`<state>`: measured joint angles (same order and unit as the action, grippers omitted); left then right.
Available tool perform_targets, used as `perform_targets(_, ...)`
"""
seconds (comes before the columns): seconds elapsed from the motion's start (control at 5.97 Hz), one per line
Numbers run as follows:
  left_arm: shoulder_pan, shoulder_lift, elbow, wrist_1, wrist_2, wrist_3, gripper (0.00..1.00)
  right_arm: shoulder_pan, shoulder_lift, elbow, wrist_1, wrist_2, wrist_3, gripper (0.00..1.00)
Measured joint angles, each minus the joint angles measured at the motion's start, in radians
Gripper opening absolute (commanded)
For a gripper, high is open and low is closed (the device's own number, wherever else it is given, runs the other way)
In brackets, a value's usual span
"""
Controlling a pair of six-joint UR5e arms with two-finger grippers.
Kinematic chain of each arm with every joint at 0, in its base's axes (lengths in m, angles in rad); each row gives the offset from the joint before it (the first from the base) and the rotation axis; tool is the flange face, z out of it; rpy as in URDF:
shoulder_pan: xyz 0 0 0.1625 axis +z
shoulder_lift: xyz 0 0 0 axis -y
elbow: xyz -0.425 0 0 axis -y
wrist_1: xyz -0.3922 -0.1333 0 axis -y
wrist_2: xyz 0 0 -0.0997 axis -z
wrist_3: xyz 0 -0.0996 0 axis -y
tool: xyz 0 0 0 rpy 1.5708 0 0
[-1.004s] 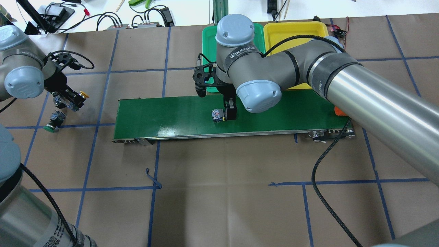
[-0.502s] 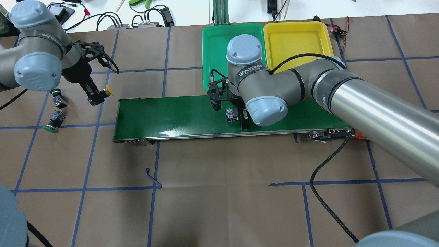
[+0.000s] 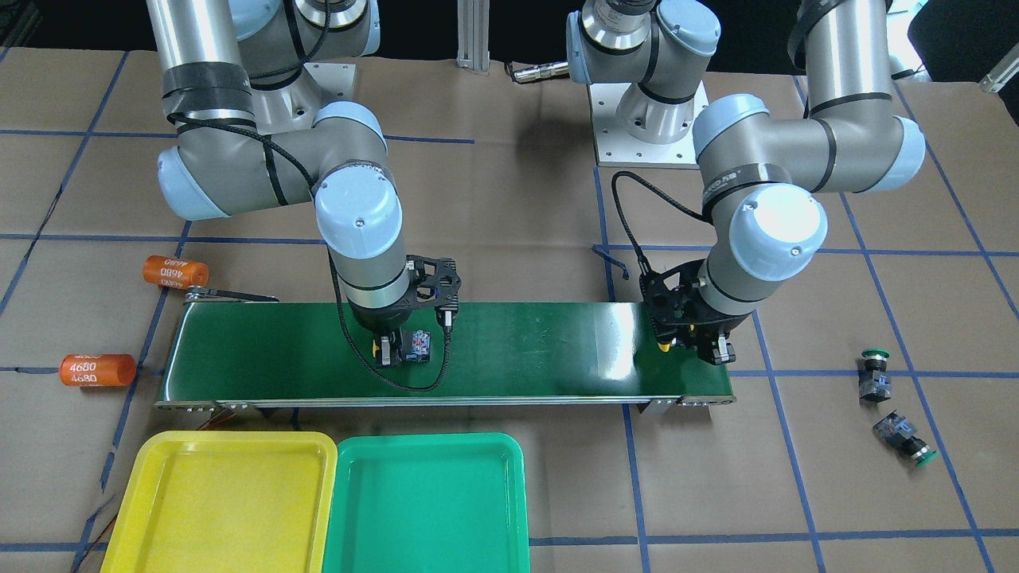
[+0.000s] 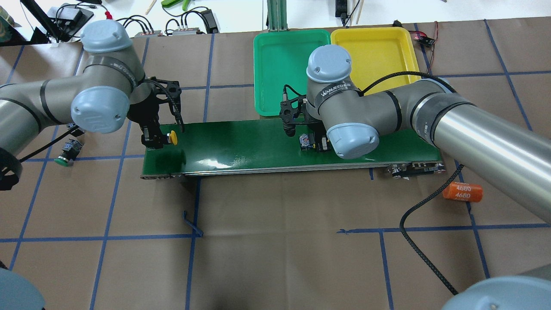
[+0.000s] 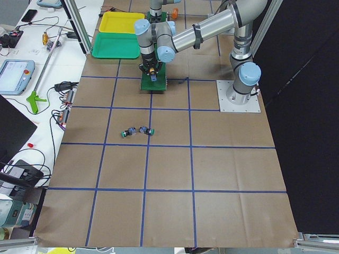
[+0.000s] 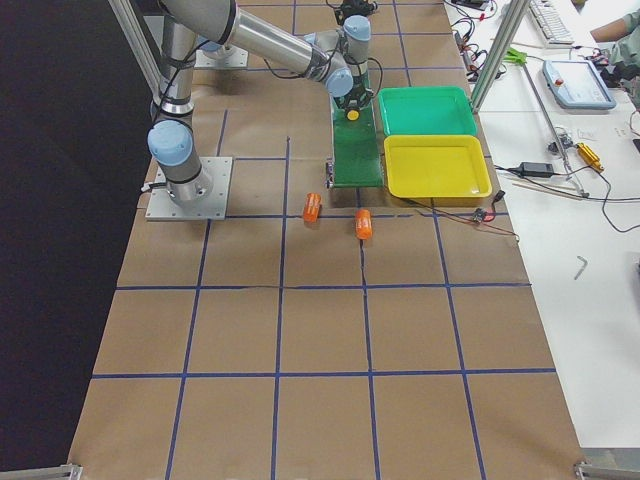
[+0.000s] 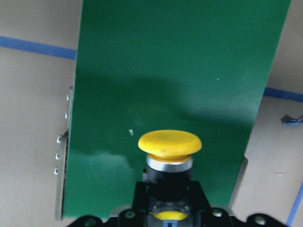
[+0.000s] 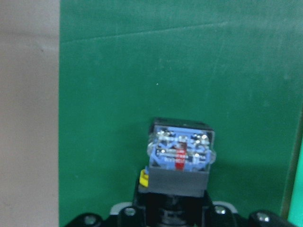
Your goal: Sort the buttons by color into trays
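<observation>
My left gripper is shut on a yellow-capped button and holds it over the left end of the dark-green conveyor belt; the cap shows in the left wrist view. My right gripper is closing on a black-and-blue button at mid belt, its blue back showing in the right wrist view with a sliver of yellow cap. Two green-capped buttons lie on the table beyond the belt's left end. The green tray and the yellow tray stand side by side behind the belt, both empty.
Two orange cylinders marked 4680 lie past the belt's right end; one shows in the overhead view. A black cable loops over the brown paper with its blue tape grid. Cables and power supplies sit past the table's far edge.
My left arm has swung right from the table, carrying the yellow-capped button to over the belt's left end. My right gripper and its button have moved right along the belt.
</observation>
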<state>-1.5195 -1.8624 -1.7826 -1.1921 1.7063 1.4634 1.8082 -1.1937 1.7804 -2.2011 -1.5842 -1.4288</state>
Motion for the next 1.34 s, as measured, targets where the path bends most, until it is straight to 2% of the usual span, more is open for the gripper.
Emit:
perform_targets(0.33, -0.028, -0.005, -0.018, 0.020, -0.013, 0.005, 0.95, -0.058, -0.055, -0.007, 0.014, 0.000, -0.063, 0.15)
perform_targets(0.5, -0.005, 0.003, -0.018, 0.020, -0.018, 0.002, 0.95, -0.098, -0.079, -0.010, 0.016, 0.001, -0.105, 0.15)
perform_targets(0.84, 0.159, 0.025, -0.010, 0.018, -0.027, -0.024, 0.95, -0.213, -0.046, -0.061, 0.003, 0.006, -0.251, 0.15)
perform_targets(1.0, 0.257, 0.017, 0.007, 0.051, -0.029, -0.051, 0.95, -0.255, 0.029, -0.153, 0.002, 0.008, -0.307, 0.15)
perform_targets(1.17, 0.330, -0.004, 0.034, 0.089, -0.030, -0.100, 0.95, -0.277, 0.129, -0.254, 0.003, 0.010, -0.333, 0.31)
perform_targets(1.34, 0.403, -0.035, 0.057, 0.102, -0.037, -0.151, 0.95, -0.300, 0.212, -0.314, 0.001, 0.014, -0.341, 0.99)
